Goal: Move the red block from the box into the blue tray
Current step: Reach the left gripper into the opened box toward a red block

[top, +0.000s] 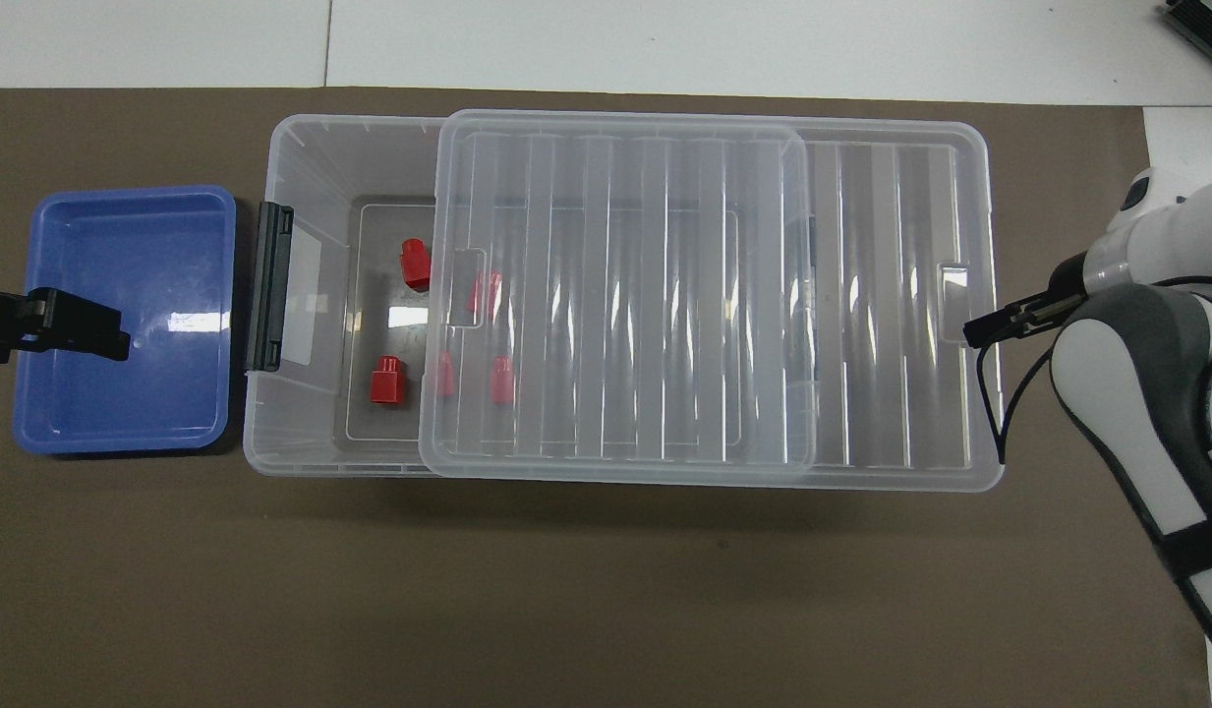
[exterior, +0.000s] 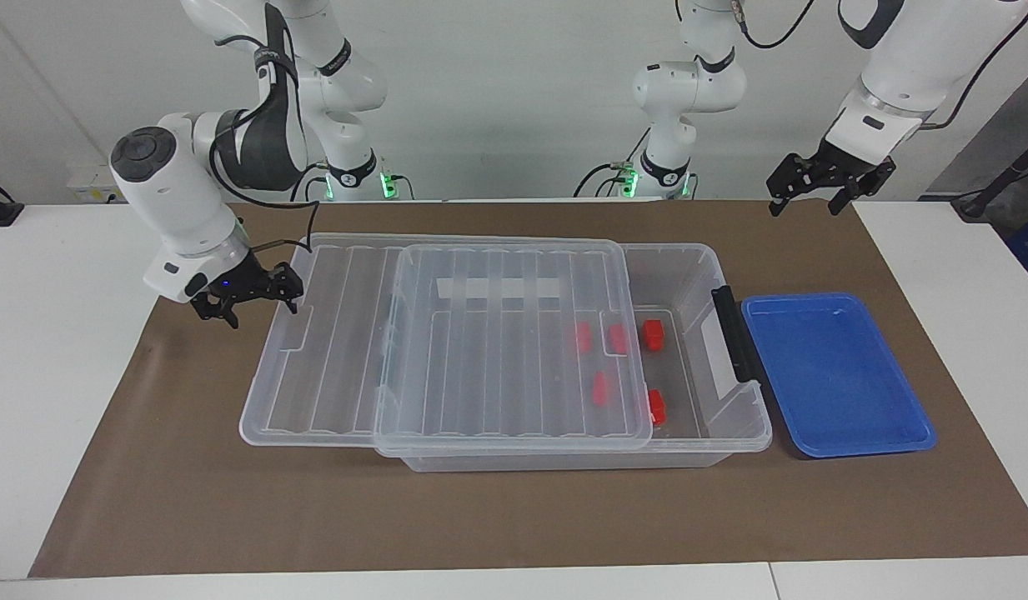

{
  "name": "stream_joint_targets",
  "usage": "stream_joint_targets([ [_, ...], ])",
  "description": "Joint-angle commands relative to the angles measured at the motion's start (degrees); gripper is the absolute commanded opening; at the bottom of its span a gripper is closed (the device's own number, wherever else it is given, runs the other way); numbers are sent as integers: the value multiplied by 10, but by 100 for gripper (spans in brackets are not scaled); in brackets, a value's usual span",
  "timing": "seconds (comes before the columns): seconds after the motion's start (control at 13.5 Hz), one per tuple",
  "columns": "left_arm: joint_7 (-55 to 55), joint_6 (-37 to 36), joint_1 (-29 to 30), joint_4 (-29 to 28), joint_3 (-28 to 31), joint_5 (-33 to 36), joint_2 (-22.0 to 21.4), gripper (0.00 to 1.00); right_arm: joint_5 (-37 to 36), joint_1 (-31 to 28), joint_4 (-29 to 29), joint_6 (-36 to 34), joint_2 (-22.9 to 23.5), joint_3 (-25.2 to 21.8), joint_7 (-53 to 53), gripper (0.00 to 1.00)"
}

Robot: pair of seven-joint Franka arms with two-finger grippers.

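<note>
The clear box [exterior: 697, 275] [top: 311, 167] sits mid-mat, its ribbed lid [exterior: 480, 350] [top: 664, 295] slid partway off toward the right arm's end. Two red blocks [exterior: 654, 333] [top: 386, 382] lie uncovered on the box floor, and three more show through the lid [exterior: 599, 389] [top: 502, 381]. The empty blue tray [exterior: 839, 375] [top: 124, 256] lies beside the box's black handle [exterior: 734, 333] [top: 268, 285]. My right gripper [exterior: 262, 313] [top: 989, 324] is open, with one fingertip against the overhanging end of the lid. My left gripper [exterior: 805, 196] [top: 55, 329] waits open, high over the mat.
A brown mat [exterior: 514, 517] covers the table under everything, with white tabletop [exterior: 55, 375] past both of its ends. A white tape strip [exterior: 497, 287] shows through the lid.
</note>
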Motion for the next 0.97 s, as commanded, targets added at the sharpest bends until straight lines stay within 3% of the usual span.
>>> stream_joint_targets([
  [0.0, -68, 15, -26, -15, -7, 8, -16, 100, 3, -17, 5, -28, -5, 3, -48, 100],
  [0.22, -192, 59, -68, -31, -9, 8, -18, 100, 2, -28, 6, -41, -7, 0, -89, 100],
  [0.45, -300, 157, -91, -95, -12, 5, -28, 100, 0, -40, 7, -41, -7, 0, -120, 100],
  [0.89, -415, 250, -149, -59, -12, 11, 79, 100, -1, -49, 11, -41, -6, -1, -140, 100],
])
